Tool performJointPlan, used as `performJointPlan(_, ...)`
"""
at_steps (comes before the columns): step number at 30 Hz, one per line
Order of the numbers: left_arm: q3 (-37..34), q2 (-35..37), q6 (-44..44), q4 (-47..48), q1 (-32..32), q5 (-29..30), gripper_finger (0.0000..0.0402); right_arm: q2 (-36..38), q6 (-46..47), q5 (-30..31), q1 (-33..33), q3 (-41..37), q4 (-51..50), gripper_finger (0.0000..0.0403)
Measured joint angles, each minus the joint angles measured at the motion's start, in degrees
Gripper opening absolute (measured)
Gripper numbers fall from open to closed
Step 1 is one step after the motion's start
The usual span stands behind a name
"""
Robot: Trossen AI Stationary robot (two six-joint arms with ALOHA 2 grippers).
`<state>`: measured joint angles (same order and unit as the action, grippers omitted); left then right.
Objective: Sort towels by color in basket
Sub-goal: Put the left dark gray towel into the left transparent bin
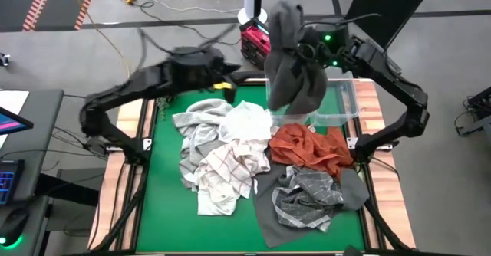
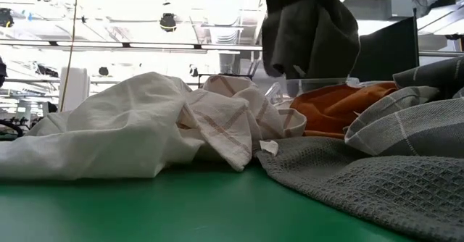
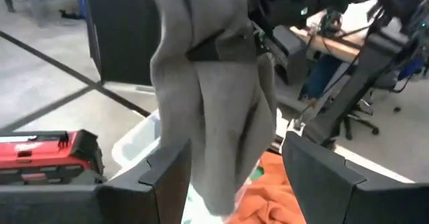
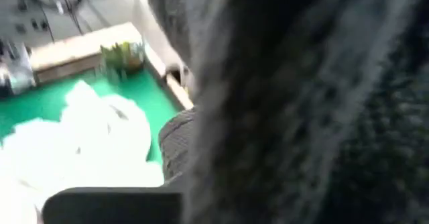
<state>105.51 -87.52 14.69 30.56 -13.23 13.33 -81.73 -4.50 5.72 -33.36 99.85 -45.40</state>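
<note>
1 dark grey towel hangs clenched in right tool, above clear bin. Lower until folds clear rim, then release. Left tool released, facing towel; keep apart to avoid snag.

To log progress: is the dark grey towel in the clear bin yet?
Not yet. The dark grey towel hangs bunched from the right tool, above the clear bin.

The right tool is raised and clamped shut at the far edge, the left tool hovers open nearby
</note>
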Motion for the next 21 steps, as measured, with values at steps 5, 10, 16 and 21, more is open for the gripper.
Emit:
performJointPlan(5,0.0,-6.4,0.4,-6.2,-3.8,-8.6,0.0219,-0.5,2.1,-1.3,-1.1,0.0,-9.4,0.0127)
performJointPlan(10,0.0,-13.0,-0.3,-12.0,-6.8,-14.0,0.0219,-0.4,5.5,-5.4,-2.3,0.0,-17.1,0.0190)
performJointPlan(16,0.0,-16.9,-2.7,-17.2,-8.1,-18.3,0.0219,0.1,6.6,-8.5,-2.4,0.1,-21.4,0.0233)
performJointPlan(21,0.0,-16.7,-4.4,-18.8,-8.1,-19.1,0.0219,0.3,6.9,-8.9,-2.3,5.6,-29.2,0.0239)
